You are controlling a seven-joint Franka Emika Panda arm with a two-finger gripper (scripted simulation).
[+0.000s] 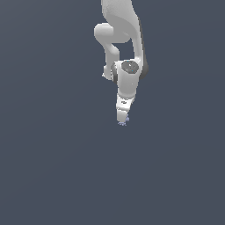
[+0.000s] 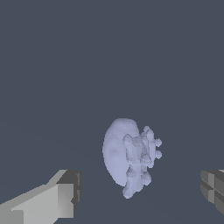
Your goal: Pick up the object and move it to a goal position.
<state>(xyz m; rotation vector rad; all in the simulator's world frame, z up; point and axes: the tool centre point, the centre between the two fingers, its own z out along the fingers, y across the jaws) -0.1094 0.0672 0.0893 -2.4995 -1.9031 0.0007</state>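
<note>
The object (image 2: 127, 155) is a pale blue-lavender lump with a rounded body and a knobbly, spiky side. In the wrist view it lies on the flat grey floor between my two fingertips, nearer the middle of the gap, touching neither. My gripper (image 2: 140, 192) is open, with one finger (image 2: 48, 203) and the other finger (image 2: 214, 188) wide apart. In the exterior view the white gripper (image 1: 121, 117) points down, and the object (image 1: 123, 122) peeks out just below its tip, mostly hidden by it.
The white arm (image 1: 125, 44) reaches down from the top of the exterior view. A flat dark grey floor (image 1: 52, 167) fills both views. No goal marker shows.
</note>
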